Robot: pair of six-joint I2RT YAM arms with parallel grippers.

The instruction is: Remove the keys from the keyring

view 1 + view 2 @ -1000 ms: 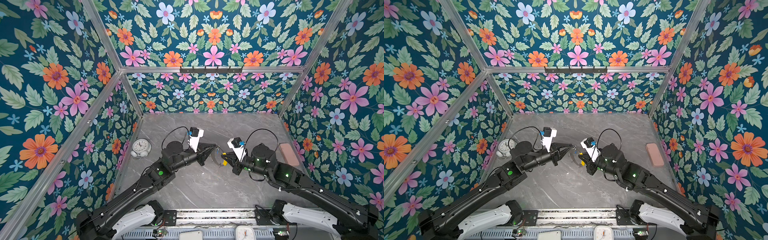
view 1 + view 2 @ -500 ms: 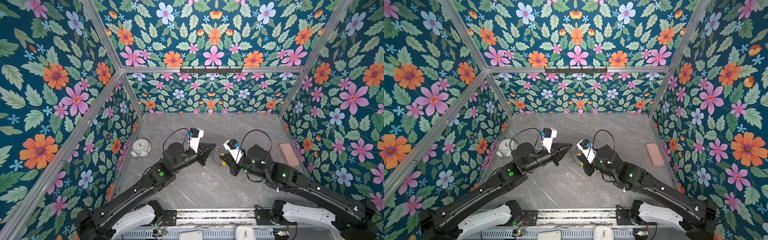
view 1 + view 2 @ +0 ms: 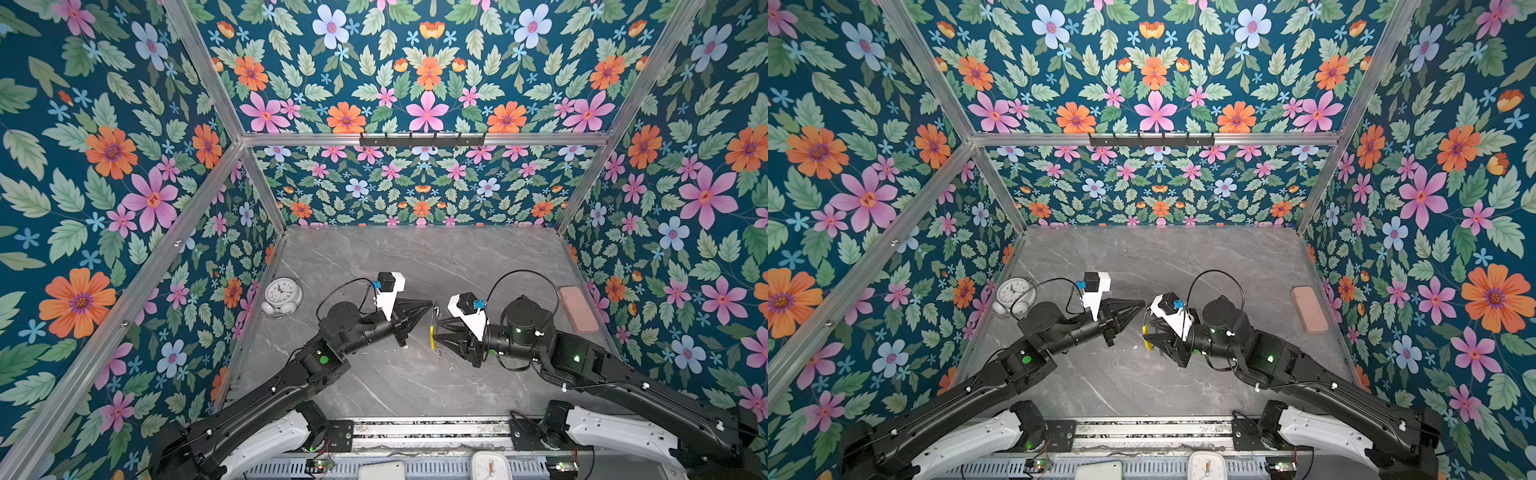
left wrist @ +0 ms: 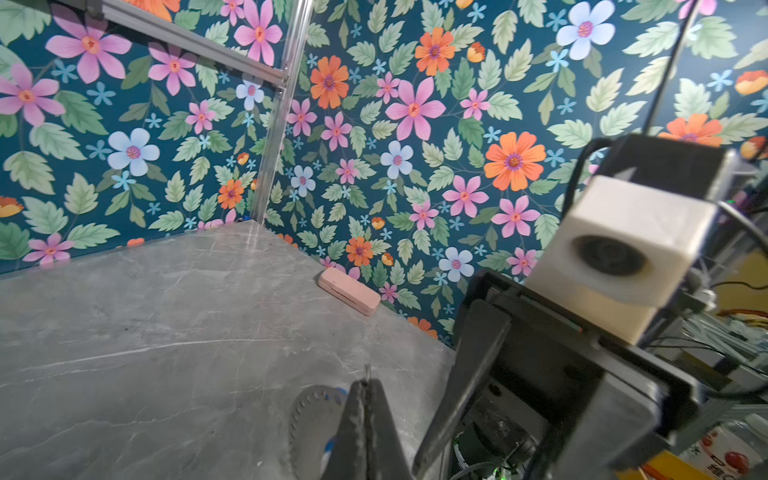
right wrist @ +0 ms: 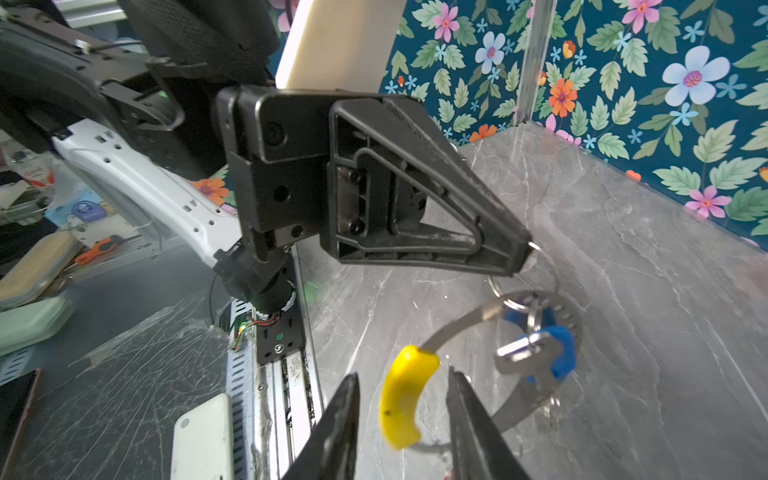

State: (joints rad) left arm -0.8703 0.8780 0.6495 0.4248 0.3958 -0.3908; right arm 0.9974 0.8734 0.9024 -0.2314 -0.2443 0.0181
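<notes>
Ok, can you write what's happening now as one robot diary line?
left end effector: shut on small split ring | right end effector: open, yellow sleeve between jaws | keyring: upright | blue-tagged key: on keyring

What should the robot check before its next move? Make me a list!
1. Left gripper pinching a small split ring: ok, shut on it.
2. Right gripper gripping the yellow sleeve: not ok, jaws stand open either side of it.
3. Key with the blue tag off the keyring: not ok, it hangs there.
4. Key with the red tag: cannot tell, hidden.
5. Clock and pink case out of the way: ok, both near the walls.
</notes>
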